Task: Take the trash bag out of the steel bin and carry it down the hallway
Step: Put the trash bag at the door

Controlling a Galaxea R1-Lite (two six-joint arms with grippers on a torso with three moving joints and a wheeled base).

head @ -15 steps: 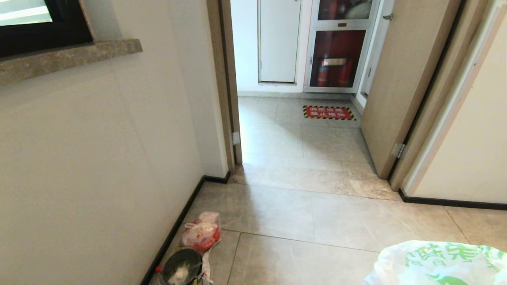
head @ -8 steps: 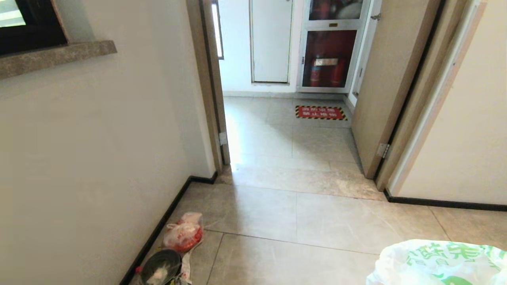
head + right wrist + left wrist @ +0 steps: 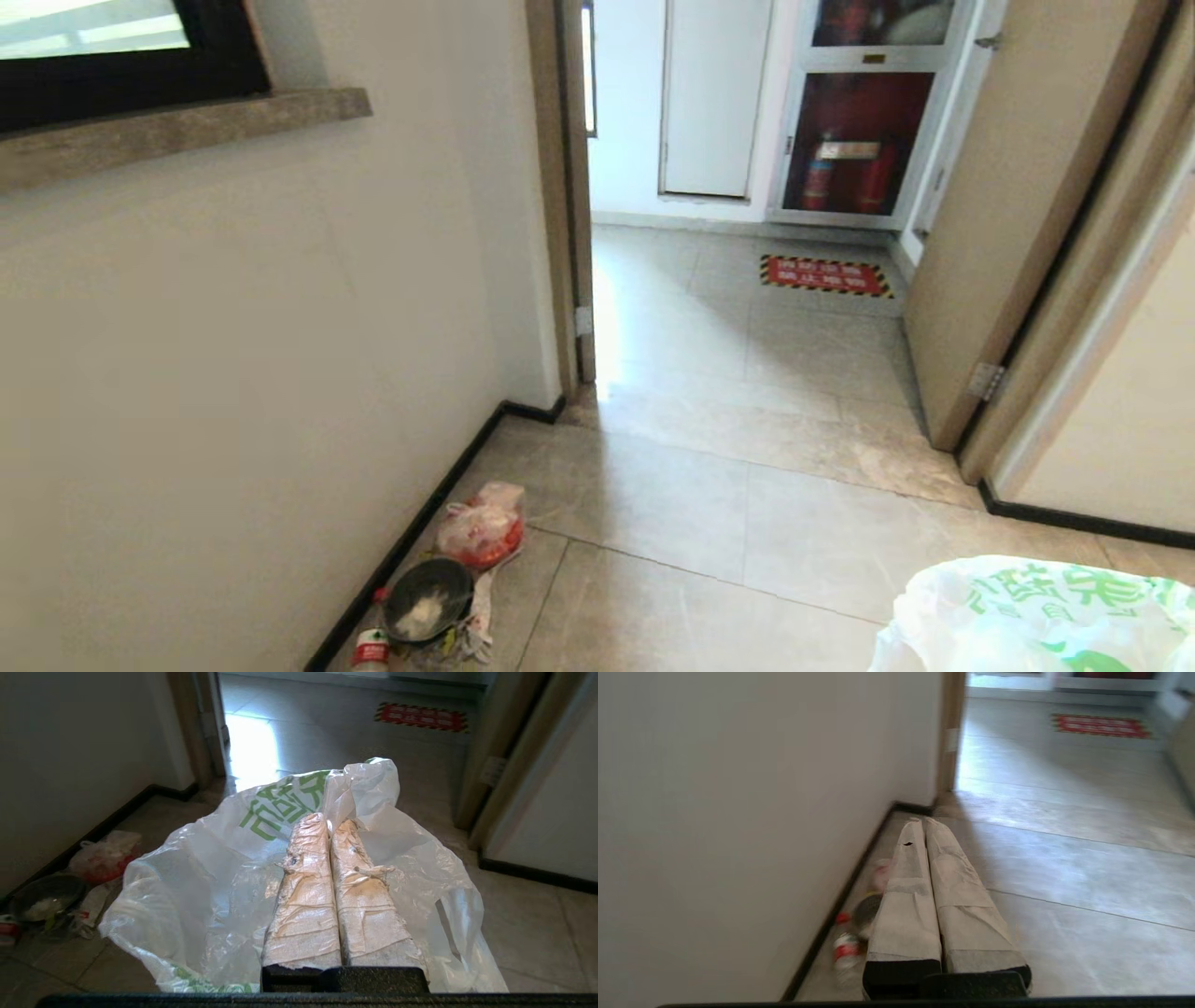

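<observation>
Thin crinkled translucent white trash bag point(image 3: 224, 877) with green print, gathered around right hand point(image 3: 329, 823), fingers pressed together on its plastic. Carrying step under way. Next: left turn toward floor litter point(image 3: 439, 579) by wall. Left hand point(image 3: 920, 823) closed, empty.

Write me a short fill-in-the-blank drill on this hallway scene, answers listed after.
1. The right claw is shut on the ____.
2. The printing on that bag is ____.
3. The left claw is shut and holds ____.
4. The dark bowl sits on the floor beside the clear bag with ____ contents.

Missing words: trash bag; green; nothing; red
</observation>
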